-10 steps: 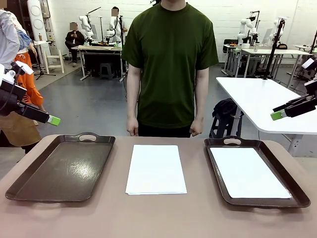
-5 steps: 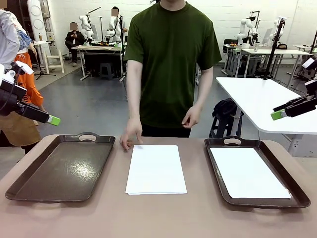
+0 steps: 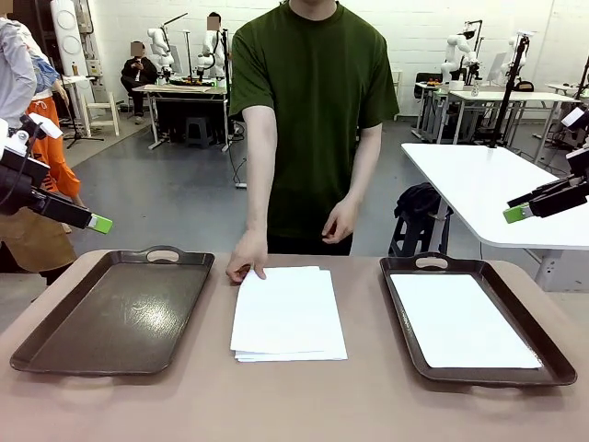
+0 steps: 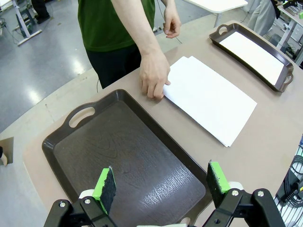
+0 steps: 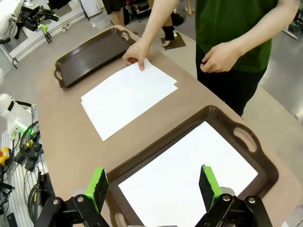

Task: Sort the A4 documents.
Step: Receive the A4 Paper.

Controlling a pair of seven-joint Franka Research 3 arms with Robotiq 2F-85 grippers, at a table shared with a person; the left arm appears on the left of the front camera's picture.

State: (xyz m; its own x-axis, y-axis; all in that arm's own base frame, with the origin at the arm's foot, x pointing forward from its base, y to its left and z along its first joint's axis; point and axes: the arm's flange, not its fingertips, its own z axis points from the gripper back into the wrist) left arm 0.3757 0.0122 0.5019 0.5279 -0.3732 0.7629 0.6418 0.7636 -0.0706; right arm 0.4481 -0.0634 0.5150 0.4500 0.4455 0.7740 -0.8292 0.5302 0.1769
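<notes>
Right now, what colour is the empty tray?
The tray is dark brown; clearest in left wrist view.

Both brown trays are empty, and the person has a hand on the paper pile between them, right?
Not both: the right tray holds a white sheet, as the front view shows. The left tray is empty, and the hand is on the pile.

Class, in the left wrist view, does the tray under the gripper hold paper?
No, the dark brown tray has a bare floor; the white sheets lie beside it.
</notes>
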